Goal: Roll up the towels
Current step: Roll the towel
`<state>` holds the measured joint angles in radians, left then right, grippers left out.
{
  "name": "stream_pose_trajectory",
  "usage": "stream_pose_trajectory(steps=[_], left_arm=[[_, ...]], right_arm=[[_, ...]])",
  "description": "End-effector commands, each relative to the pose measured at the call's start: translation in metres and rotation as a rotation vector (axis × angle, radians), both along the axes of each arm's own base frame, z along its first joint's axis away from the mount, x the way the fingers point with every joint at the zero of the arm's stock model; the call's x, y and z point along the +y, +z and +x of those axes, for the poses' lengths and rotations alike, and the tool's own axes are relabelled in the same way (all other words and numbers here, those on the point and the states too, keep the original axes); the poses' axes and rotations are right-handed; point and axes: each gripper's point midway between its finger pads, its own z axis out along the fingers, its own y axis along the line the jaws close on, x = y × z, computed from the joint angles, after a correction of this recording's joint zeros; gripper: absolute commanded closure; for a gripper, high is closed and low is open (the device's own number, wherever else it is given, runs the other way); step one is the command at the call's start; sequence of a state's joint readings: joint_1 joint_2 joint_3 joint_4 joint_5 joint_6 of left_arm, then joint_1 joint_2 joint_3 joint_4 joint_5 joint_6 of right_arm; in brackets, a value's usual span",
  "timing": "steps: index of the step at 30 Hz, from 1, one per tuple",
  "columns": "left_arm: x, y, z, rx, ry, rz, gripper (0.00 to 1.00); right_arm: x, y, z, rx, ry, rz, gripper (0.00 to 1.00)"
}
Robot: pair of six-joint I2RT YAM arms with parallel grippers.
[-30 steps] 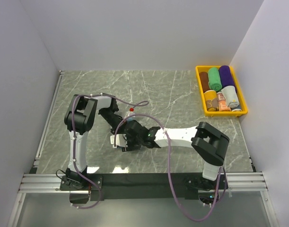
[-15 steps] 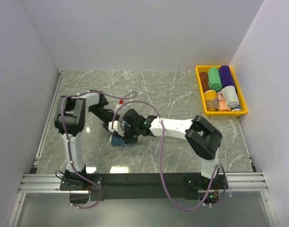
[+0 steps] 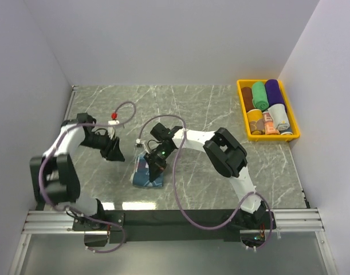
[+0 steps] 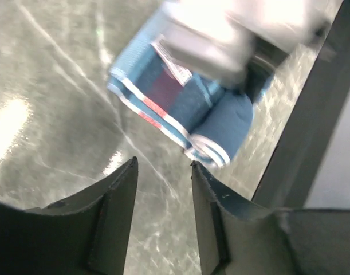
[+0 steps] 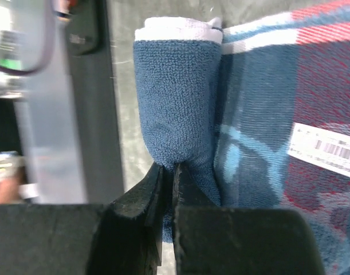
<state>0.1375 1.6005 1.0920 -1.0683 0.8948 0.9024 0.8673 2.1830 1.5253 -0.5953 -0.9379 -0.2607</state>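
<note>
Right now the blue towel point(image 3: 145, 179) lies on the marble worktop point(image 3: 209, 114) between the two arms, toward the near edge, and it is only partly rolled. The right gripper point(image 5: 173, 172) has its jaws clenched on one end of the short roll, pinching the terry. The left gripper point(image 4: 163, 172) hangs just to the side with its jaws parted and nothing between them, clear of the cloth. From the wrist views, the roll sits at the end of the towel nearest the arm bases. Its long axis runs roughly along the black rail at the worktop's edge, and its white-trimmed end points away from the pinching jaws. The flat printed part, with its white label point(image 5: 329, 152), stretches away toward the far side. To roll it well, I'd say, the pinch should hold tight while the roll is turned over onto the flat cloth, kept square to the striped edges. Driven from one end only, the roll will likely skew into a cone, so the free jaws would do well to steady the other end. Finished rolls point(image 3: 266, 106) already sit in the yellow bin point(image 3: 243, 109), well apart at the far right.
</note>
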Motion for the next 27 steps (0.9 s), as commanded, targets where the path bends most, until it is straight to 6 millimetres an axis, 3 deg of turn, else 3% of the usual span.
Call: stream_pose_trajectory(steps=[1,6,10,15,20,27], left_arm=[[-0.005,0.015,-0.015,-0.211,-0.074,0.047,0.51],[-0.014,-0.001,-0.046,-0.413,-0.216,0.216,0.49],[-0.046,-0.017,-0.066,-0.557,-0.372,0.269,0.46],[-0.072,-0.030,-0.075,-0.664,-0.484,0.308,0.46],[-0.101,-0.036,-0.093,-0.698,-0.609,0.291,0.47],[-0.114,-0.065,-0.108,-0.602,-0.684,0.310,0.49]], right_arm=[[-0.056,-0.061,-0.037,0.246,-0.017,-0.312,1.00],[-0.058,-0.072,-0.027,0.272,-0.034,-0.335,1.00],[-0.054,-0.085,-0.021,0.309,-0.037,-0.355,1.00],[-0.055,-0.094,-0.015,0.323,-0.059,-0.362,1.00],[-0.054,-0.098,-0.008,0.313,-0.078,-0.365,1.00],[-0.053,-0.098,0.002,0.306,-0.105,-0.363,1.00]])
